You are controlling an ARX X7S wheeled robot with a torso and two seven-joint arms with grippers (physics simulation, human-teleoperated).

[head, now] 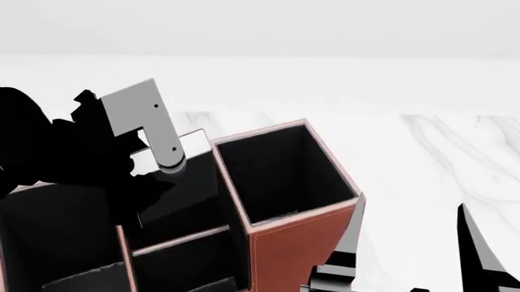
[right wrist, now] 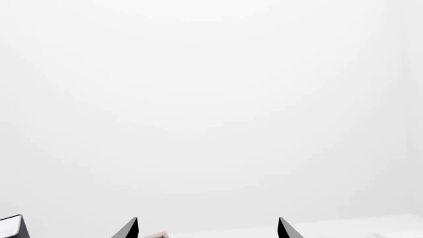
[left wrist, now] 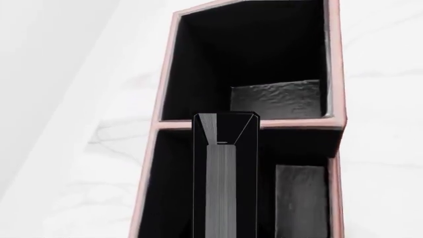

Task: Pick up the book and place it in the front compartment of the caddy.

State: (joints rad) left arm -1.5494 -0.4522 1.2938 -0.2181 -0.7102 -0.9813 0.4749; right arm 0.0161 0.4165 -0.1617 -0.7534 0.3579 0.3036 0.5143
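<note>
My left gripper (head: pixel 158 182) is clamped on the book (left wrist: pixel 223 173), though my own fingers are out of sight in my left wrist view; there I see only the black cover and the pale page edges running straight down from the camera. The book hangs upright with its lower end inside the caddy (left wrist: pixel 165 124), in the compartment on my side of a pink-rimmed divider, close against that divider. Past the divider lies a second, deeper black compartment. From my head, my left arm shows dark above the low end of the caddy, with the taller brown end standing further right on the white marble table (head: pixel 422 158). My right gripper (right wrist: pixel 207 230) sits off to the right, its two dark fingertips spread wide with nothing between them, facing blank white.
</note>
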